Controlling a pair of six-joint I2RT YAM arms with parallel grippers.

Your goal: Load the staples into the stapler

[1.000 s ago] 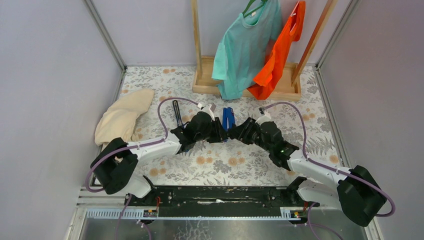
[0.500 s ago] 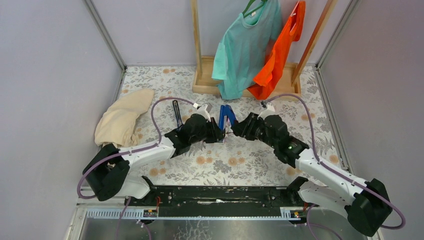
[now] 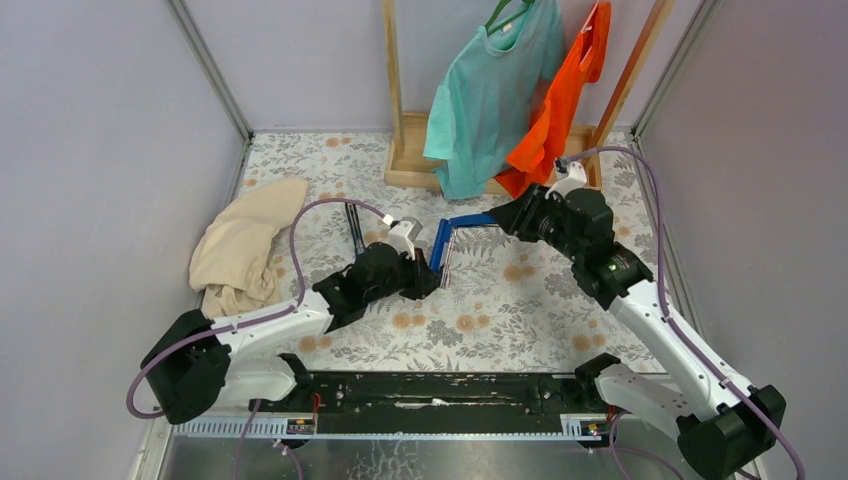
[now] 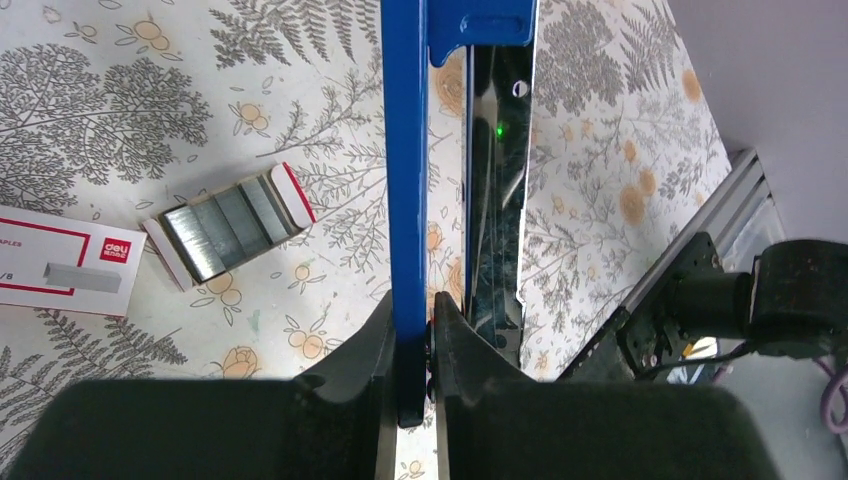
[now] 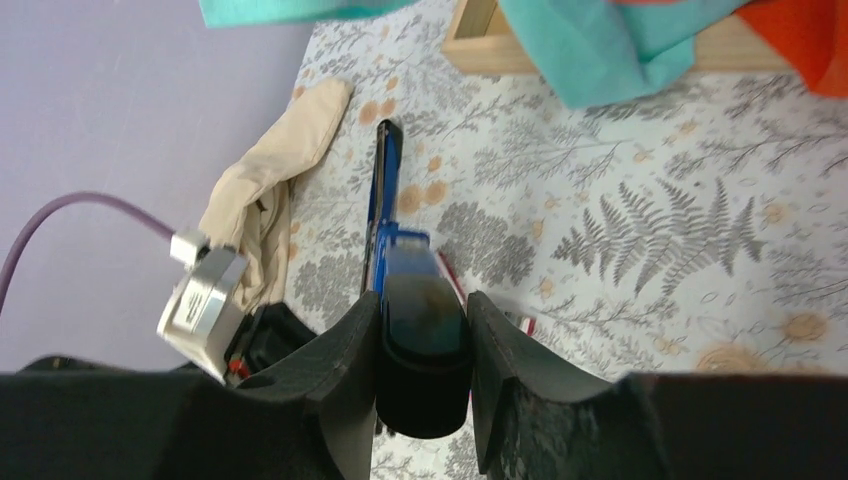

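The stapler (image 3: 465,220) is held between both hands over the floral bench (image 3: 500,310), swung open into an L shape. The left hand (image 3: 428,275) is fully closed on the lower blue arm. In its wrist view the fingers (image 4: 365,345) pinch the narrow blue bar from both sides, and the bright metal magazine rail (image 4: 495,200) runs parallel just beside the bar at 3 o'clock. The right hand (image 3: 505,215) is clamped on the black-tipped end of the other arm, with one of its pads (image 5: 350,340) pressed against each side. The staples (image 4: 225,225) lie outside the stapler as a silvery block in a small open cardboard tray (image 4: 292,195) with red ends. The tray sits flat on the bench at 10 o'clock from the left hand, apart from the blue bar. A white printed sleeve (image 4: 55,260) lies just beside the tray at 9 o'clock. A second, darker stapler (image 3: 353,228) lies on the bench at 10 o'clock from the left hand. A cream cloth (image 3: 245,240) is bunched at the bench's 9 o'clock edge. At 12 o'clock stands a wooden rack (image 3: 400,160) carrying a teal shirt (image 3: 490,90) and an orange shirt (image 3: 555,110).
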